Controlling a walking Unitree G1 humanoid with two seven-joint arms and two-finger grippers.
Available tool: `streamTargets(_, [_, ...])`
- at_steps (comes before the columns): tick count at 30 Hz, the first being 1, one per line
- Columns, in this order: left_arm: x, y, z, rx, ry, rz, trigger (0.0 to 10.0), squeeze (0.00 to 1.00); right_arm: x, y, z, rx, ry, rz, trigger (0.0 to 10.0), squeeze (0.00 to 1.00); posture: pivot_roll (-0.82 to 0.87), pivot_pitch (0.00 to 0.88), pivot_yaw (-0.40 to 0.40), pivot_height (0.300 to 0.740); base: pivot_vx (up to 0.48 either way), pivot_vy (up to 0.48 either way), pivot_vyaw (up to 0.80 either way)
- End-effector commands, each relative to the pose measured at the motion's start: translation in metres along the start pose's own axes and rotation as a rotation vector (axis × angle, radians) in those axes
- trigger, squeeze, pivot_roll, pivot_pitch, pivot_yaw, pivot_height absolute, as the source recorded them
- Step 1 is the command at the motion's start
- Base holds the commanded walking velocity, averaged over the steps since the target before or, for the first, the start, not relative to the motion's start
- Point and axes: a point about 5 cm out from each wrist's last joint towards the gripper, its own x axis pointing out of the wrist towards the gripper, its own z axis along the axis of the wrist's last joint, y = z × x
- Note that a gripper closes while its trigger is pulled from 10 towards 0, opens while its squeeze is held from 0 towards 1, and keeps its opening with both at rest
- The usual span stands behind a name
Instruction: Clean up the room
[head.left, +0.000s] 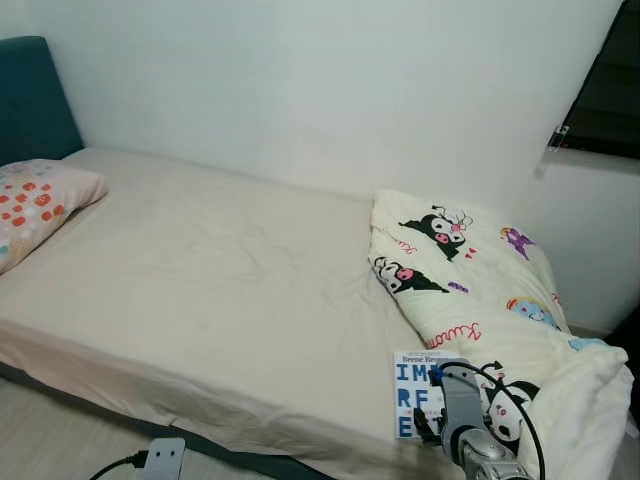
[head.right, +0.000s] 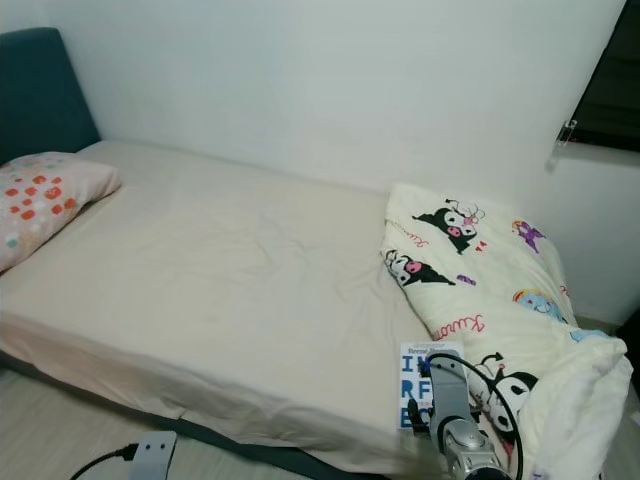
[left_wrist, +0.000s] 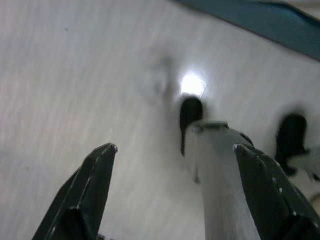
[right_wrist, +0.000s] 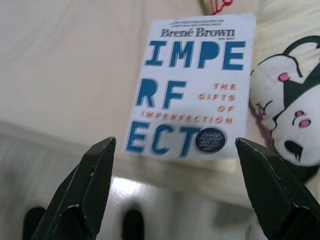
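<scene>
A white book with large blue letters lies flat on the beige bed sheet at the bed's near edge, beside a crumpled cartoon-print blanket. My right arm reaches up from the lower right to the book. The right gripper is open, its black fingers spread wide just short of the book's near edge, holding nothing. The left gripper is open too, hanging low over the pale wooden floor.
A spotted pillow rests at the bed's left end against a teal headboard. A white wall runs behind the bed, with a dark window at the upper right. The grey wrist of my left arm, with a black cable, is above the floor.
</scene>
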Motion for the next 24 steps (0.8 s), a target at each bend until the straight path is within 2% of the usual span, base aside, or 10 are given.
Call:
streamTargets(1, [-0.0001, -0.0021, -0.0003, -0.029, -0.004, -0.018, 10.0, 0.00, -0.0003, -0.0024, -0.0012, 0.045, 0.004, -0.021, 10.0, 0.00, -0.05, 0.000, -0.040, 0.740, 0.000, 0.000, 0.00])
streamTargets(3, [0.0000, -0.0024, -0.0001, -0.032, -0.005, -0.021, 10.0, 0.00, -0.0003, -0.0024, -0.0010, 0.048, 0.004, -0.023, 10.0, 0.00, -0.05, 0.000, -0.040, 0.740, 0.000, 0.000, 0.00])
streamTargets(4, [-0.0001, -0.0021, 0.0006, -0.022, -0.012, -0.021, 10.0, 0.00, -0.0002, -0.0043, -0.0001, 0.093, 0.001, -0.037, 10.0, 0.00, -0.05, 0.000, -0.036, 0.740, 0.000, 0.000, 0.00])
streamTargets(8, [-0.0001, -0.0016, 0.0014, -0.010, -0.021, -0.021, 10.0, 0.00, -0.0001, -0.0068, 0.0001, 0.156, 0.006, -0.055, 10.0, 0.00, -0.05, 0.000, -0.036, 0.735, 0.000, 0.000, 0.00])
streamTargets(10, [-0.0001, -0.0016, 0.0018, -0.011, -0.023, -0.021, 10.0, 0.00, 0.0000, -0.0083, -0.0001, 0.254, 0.011, -0.051, 10.0, 0.00, -0.05, 0.000, -0.037, 0.725, 0.000, 0.000, 0.00])
streamTargets(12, [-0.0001, -0.0016, 0.0023, -0.011, -0.027, -0.021, 10.0, 0.00, 0.0001, -0.0080, 0.0002, 0.308, 0.010, -0.038, 10.0, 0.00, -0.05, 0.000, -0.037, 0.715, 0.000, 0.000, 0.00])
streamTargets(24, [-0.0003, -0.0023, 0.0072, 0.060, -0.073, -0.034, 10.0, 0.00, -0.0001, -0.0033, -0.0031, 0.384, 0.025, 0.016, 10.0, 0.00, -0.05, 0.000, -0.038, 0.665, 0.000, 0.000, 0.00])
